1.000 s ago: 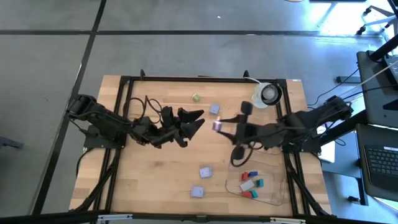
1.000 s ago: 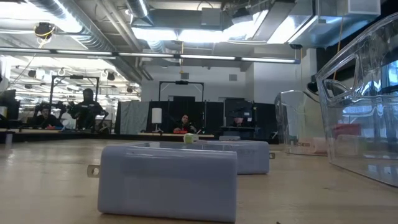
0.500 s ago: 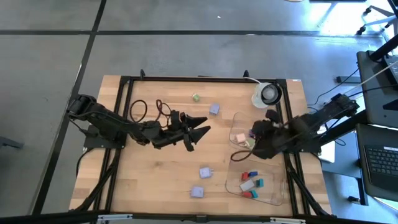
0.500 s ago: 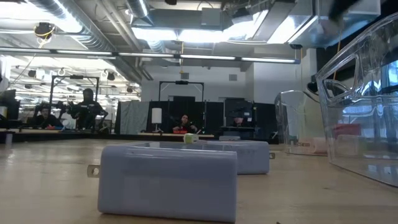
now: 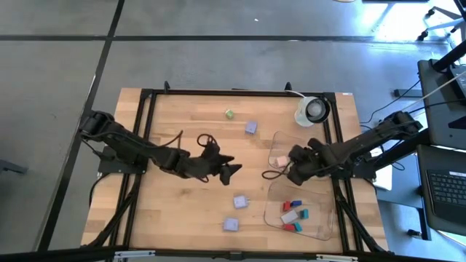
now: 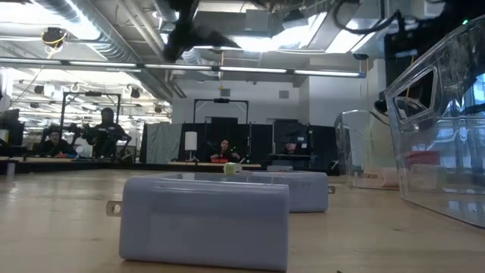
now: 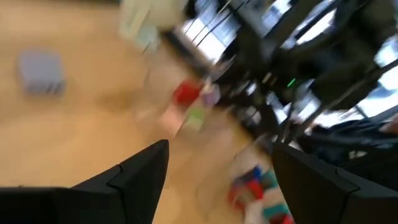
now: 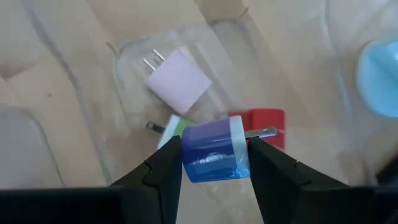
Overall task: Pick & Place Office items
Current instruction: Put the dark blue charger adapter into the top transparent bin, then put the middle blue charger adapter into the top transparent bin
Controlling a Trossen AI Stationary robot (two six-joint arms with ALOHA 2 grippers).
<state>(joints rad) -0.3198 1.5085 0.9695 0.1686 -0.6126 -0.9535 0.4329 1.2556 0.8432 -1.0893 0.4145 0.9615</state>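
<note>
Right gripper clenched on a blue block, hanging above the upper clear tray. Directly beneath it lie a pink block, a red block and a green one, mostly hidden. Let go off-centre and the blue piece could strike those and bounce over the wall onto the bench. Left gripper, fingers spread and holding nothing, hovers mid-bench; two lavender blocks sit just ahead of it.
</note>
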